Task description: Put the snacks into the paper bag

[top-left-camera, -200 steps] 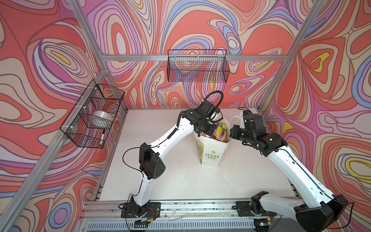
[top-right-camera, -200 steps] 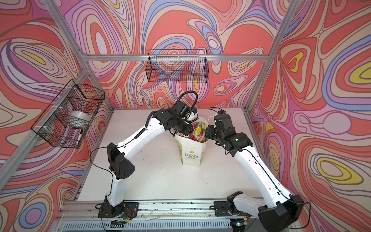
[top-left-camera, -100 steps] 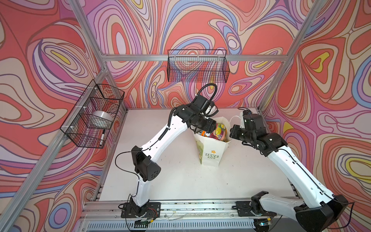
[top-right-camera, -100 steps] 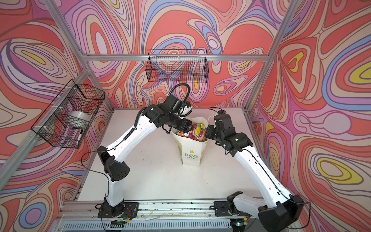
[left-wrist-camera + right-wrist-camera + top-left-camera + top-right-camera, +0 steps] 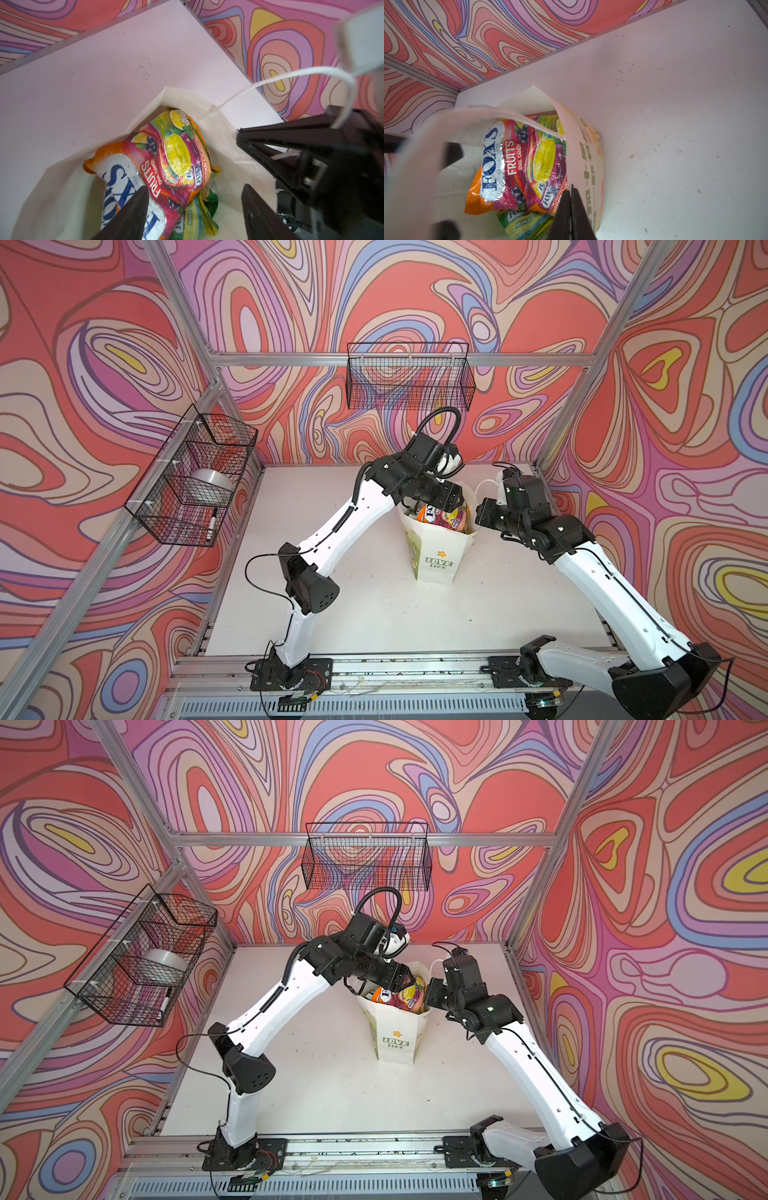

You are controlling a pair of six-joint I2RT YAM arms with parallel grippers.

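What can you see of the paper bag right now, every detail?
The paper bag is white, stiff-looking paper, with green LOVE LIFE lettering and a small orange flower on its front. It stands upright on the white table, mouth spread open, with glossy snacks piled inside, an orange one on top. The right gripper is shut on its rim; a white handle loops up over that gripper. The left gripper hangs open above the mouth.
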